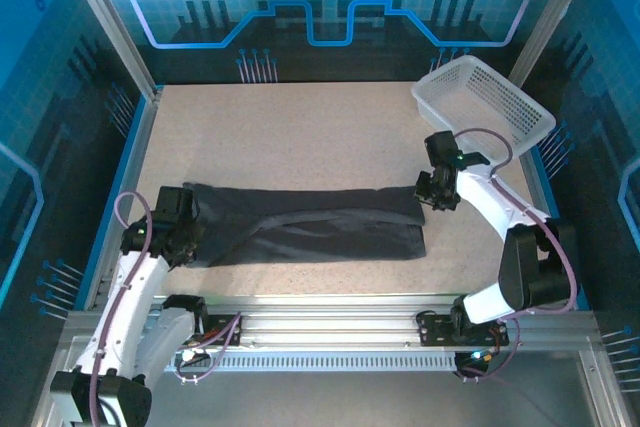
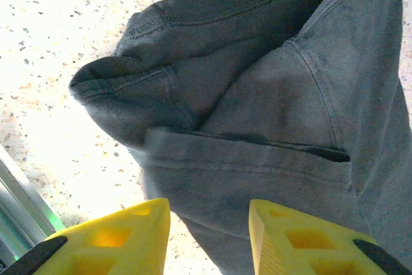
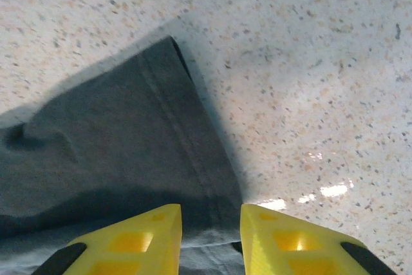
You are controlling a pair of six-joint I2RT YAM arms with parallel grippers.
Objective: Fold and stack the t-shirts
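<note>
Five things of four kinds.
One pair of dark charcoal-grey cloth trousers, one white plastic mesh basket, one pale speckled table, two yellow-fingered hands: left hand, right hand.

The overhead view is lit evenly and softly, and a blue cast is thrown by the glowing wall panels around the bench; only faint shadows are seen under the arms. In the left wrist view the bench is blown out to near white at the left, while the folds of the dark trousers are rendered sharp. In the right wrist view small glare spots are caught on the bench, a soft shadow is cast along the cloth edge, and the yellow fingers of the right tool are slightly softened
</note>
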